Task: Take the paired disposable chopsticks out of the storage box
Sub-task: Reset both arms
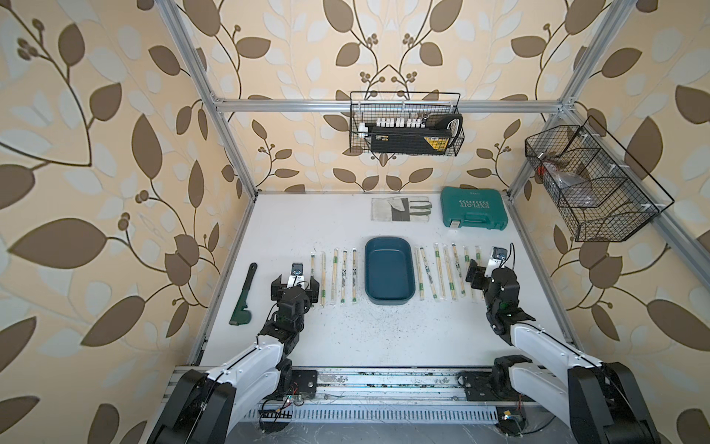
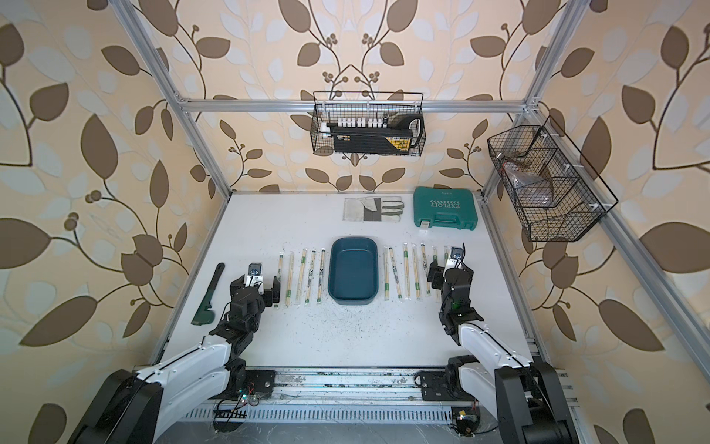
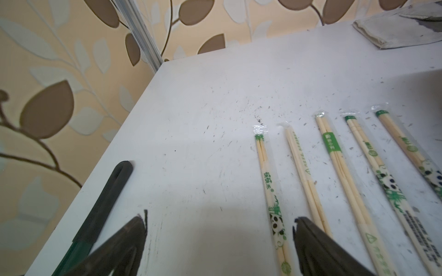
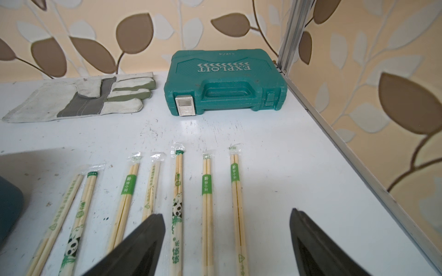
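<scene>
The storage box (image 1: pixel 389 303) (image 2: pixel 353 300), a shallow teal-blue tray, sits mid-table, and its floor shows bare in both top views. Paired disposable chopsticks in clear sleeves lie in rows on the table either side of it: several to its left (image 1: pixel 333 276) and several to its right (image 1: pixel 442 273). My left gripper (image 1: pixel 295 285) (image 3: pixel 220 218) hangs open over the outermost left pair (image 3: pixel 272 198), holding nothing. My right gripper (image 1: pixel 486 269) (image 4: pixel 226 212) is open above the outer right pairs (image 4: pixel 207 191), with three pairs showing under its gap.
A dark green wrench (image 1: pixel 243 296) lies left of the left arm. At the back of the table are a work glove (image 1: pixel 401 208) and a green tool case (image 1: pixel 473 210). Black wire baskets hang on the back rail (image 1: pixel 405 123) and the right rail (image 1: pixel 591 184).
</scene>
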{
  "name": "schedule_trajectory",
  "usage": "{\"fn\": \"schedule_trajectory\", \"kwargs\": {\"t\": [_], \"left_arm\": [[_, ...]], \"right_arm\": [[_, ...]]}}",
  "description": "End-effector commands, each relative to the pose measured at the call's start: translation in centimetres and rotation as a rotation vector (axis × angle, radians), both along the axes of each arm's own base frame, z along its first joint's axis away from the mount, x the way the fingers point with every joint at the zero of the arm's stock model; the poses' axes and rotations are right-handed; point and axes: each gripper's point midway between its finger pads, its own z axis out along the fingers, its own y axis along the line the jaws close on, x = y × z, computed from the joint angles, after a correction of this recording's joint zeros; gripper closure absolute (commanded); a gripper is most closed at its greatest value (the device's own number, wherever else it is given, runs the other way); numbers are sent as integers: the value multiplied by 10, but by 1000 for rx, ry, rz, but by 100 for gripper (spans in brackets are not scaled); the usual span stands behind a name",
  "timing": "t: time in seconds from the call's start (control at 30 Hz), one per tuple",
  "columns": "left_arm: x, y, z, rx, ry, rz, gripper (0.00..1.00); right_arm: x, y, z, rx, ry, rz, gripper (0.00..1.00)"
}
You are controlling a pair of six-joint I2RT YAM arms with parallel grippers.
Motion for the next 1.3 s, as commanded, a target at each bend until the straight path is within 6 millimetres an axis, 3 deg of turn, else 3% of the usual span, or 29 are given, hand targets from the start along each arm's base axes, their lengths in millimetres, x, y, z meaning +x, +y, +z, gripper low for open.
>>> {"fn": "schedule_trajectory", "kwargs": {"t": [0.0, 0.27, 0.37, 0.53, 0.67, 0.8, 0.9, 0.97, 1.0, 1.03, 1.27], "left_arm": [[27, -10, 42, -60, -151, -52, 1], [57, -1, 33, -51, -115, -56, 1], [59, 15, 30, -84, -135, -10, 1], [63, 34, 22, -156, -136, 30, 1], [67, 46, 9, -206, -112, 68, 1], [79, 30, -7, -203, -2, -30, 1], [85, 29, -8, -220, 24, -55, 1], [86, 31, -10, -229, 36, -50, 1], [88, 33, -11, -242, 45, -46, 1], [89, 35, -12, -253, 54, -42, 1], [91, 44, -13, -282, 66, -10, 1]], "right_arm": [[1, -6, 9, 4, -90, -38, 15], [8, -1, 13, -14, -149, -9, 15], [10, -3, 13, -34, -167, -12, 15], [26, 2, -1, -52, -139, 15, 14], [40, 18, -16, -68, -77, 116, 12], [41, 23, -21, -65, -73, 153, 14], [55, 40, -30, -57, 19, 272, 15], [64, 31, -35, 1, 57, 267, 15], [66, 28, -36, 24, 72, 271, 14], [66, 27, -35, 26, 61, 271, 2], [65, 28, -34, 19, 63, 270, 0]]}}
